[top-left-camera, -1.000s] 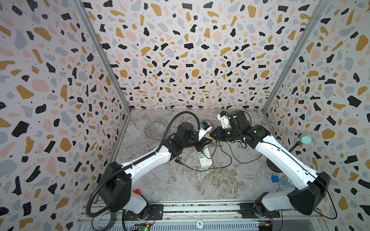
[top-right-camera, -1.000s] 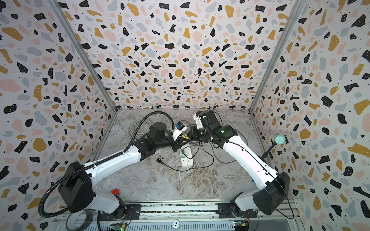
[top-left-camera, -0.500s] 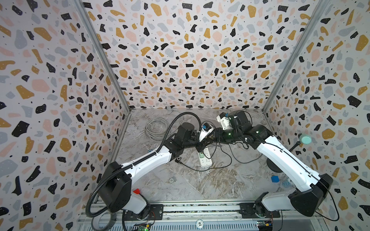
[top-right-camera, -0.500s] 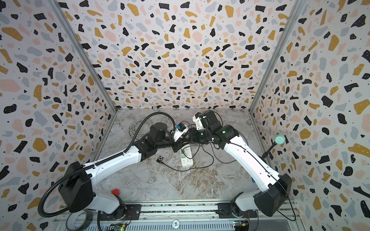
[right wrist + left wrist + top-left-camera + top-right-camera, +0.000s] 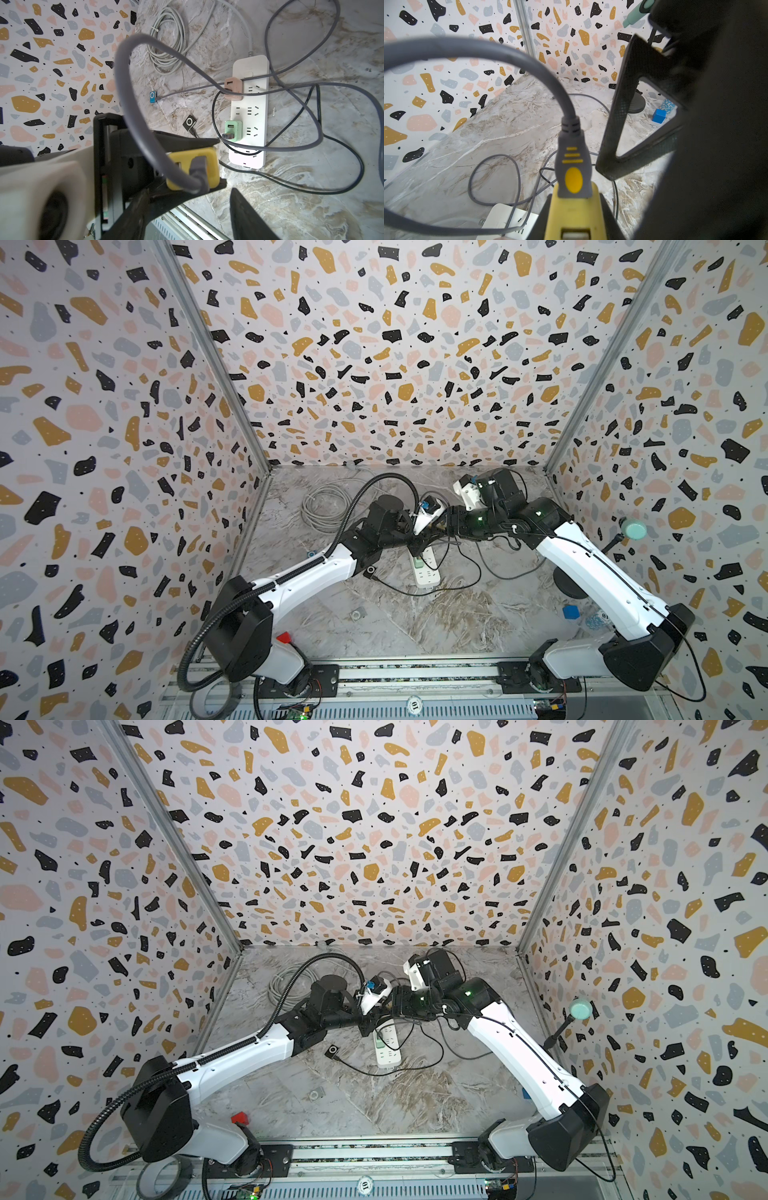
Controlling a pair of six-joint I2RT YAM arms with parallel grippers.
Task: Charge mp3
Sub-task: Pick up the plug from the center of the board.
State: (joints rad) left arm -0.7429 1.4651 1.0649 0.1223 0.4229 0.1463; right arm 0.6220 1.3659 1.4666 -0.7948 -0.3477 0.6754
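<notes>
Mp3 player (image 5: 332, 1051), black and square with a ring dial, lies corded on the table (image 5: 457, 614) near mid-frame in both top views, just left of the white power strip (image 5: 388, 1052). Left pincer (image 5: 574, 209) pinches a yellow charger block (image 5: 213, 166) carrying a gray plug (image 5: 573, 162). Right pincer (image 5: 441, 528) stands spread beside it, holding nothing.

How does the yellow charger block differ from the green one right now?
The yellow charger block is off the table, clamped in the left gripper; the green charger block sits plugged into the power strip. The yellow block's plug is grey with yellow markings; the green block's plug is plain dark. Both carry one USB plug.
</notes>
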